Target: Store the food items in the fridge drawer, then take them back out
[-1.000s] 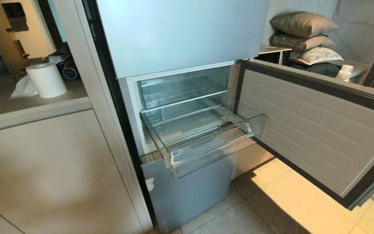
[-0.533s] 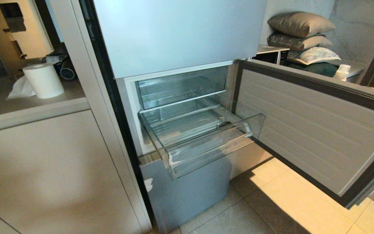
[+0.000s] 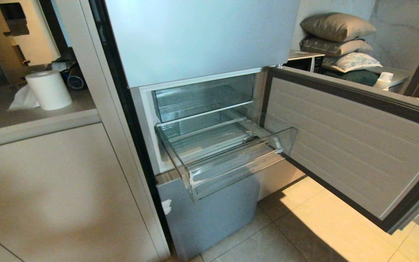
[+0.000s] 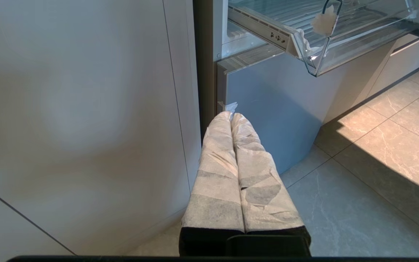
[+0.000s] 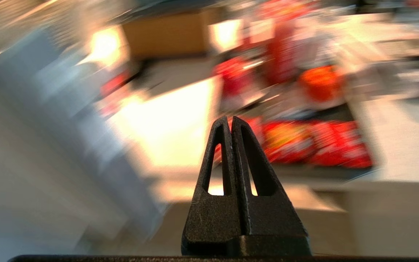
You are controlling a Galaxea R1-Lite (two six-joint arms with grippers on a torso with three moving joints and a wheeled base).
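Note:
The fridge drawer (image 3: 227, 160) is pulled out of the open fridge; it is clear plastic with a ribbed bottom, and I see nothing lying in it. Its front corner also shows in the left wrist view (image 4: 326, 47). My left gripper (image 4: 230, 114), wrapped in white padding, is shut and empty, low beside the cabinet and below the drawer. My right gripper (image 5: 230, 120) is shut with nothing between its black fingers. Beyond it lie red and orange shapes (image 5: 315, 145) on a pale surface; I cannot tell whether they are the food items. Neither arm shows in the head view.
The fridge door (image 3: 358, 145) stands swung open to the right over the tiled floor (image 3: 322, 225). A deeper clear bin (image 3: 202, 96) sits above the drawer, a silver-blue panel (image 3: 209, 214) below. A cabinet front (image 3: 56, 193) fills the left; a paper roll (image 3: 49, 89) stands on its counter.
The whole head view has shifted slightly to the left, so the camera moved. Drawer, door and bin stand as before.

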